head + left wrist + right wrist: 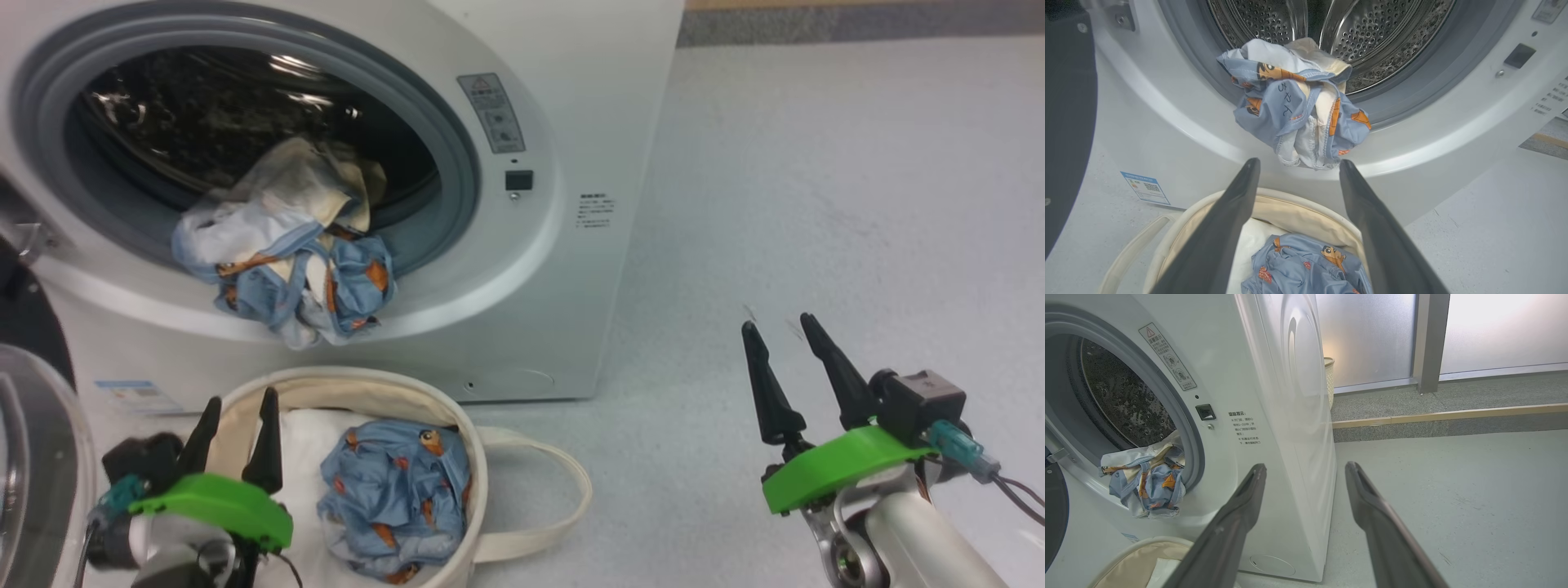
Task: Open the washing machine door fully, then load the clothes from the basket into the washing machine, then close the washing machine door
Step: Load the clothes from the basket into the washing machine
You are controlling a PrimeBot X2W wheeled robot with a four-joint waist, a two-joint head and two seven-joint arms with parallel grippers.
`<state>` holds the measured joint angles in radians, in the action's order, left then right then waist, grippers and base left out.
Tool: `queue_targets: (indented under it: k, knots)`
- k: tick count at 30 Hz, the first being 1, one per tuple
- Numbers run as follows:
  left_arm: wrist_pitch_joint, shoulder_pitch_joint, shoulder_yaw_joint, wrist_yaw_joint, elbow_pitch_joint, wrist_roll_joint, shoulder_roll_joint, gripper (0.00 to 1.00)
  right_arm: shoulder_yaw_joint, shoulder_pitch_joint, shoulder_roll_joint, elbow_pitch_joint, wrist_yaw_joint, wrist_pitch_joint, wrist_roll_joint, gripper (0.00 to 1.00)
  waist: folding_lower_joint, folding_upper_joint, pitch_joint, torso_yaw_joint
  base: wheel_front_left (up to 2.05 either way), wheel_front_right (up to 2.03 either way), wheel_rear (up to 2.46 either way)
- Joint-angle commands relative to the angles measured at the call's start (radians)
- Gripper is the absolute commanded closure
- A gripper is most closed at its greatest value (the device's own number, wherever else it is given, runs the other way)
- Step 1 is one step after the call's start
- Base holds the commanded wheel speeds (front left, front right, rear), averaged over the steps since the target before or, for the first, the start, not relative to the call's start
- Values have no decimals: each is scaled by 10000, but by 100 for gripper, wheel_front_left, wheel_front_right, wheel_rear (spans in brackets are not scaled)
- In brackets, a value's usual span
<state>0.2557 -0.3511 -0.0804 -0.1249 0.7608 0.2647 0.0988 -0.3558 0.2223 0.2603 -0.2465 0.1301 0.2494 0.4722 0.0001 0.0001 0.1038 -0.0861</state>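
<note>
The white washing machine (571, 147) stands with its door (33, 441) swung open at the far left, black rim and glass bowl partly cut off. A bundle of light-blue and cream clothes (294, 253) hangs over the grey ring, half out of the drum (1372, 36). Another light-blue garment (400, 490) lies in the cream basket (473, 445) on white padding (306, 445). My left gripper (238, 420) is open over the basket's left rim, holding nothing. My right gripper (782, 333) is open above the floor, right of the machine.
Pale grey floor (816, 204) spreads to the right of the machine. A raised step with a wooden edge (1449, 414) and frosted glass panels (1367, 335) lie behind. A small woven bin (1328, 375) stands behind the machine.
</note>
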Motion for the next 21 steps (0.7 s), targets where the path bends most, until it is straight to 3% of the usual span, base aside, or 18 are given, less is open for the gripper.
queue_targets:
  k: [1,9,21]
  knots:
    - [61,-643,-101,-56,39,100,388,0,-82,348,125,395,6,124,-106,0,-1,-1,218,-188,0,0,0]
    - [61,-1806,360,-56,1458,959,714,0,-106,601,101,733,6,124,-186,0,-1,-1,899,-595,0,0,0]
    - [61,-3534,1200,-57,2956,1620,1642,0,221,955,-39,1124,6,124,-536,0,-1,-1,2383,-1156,0,0,0]
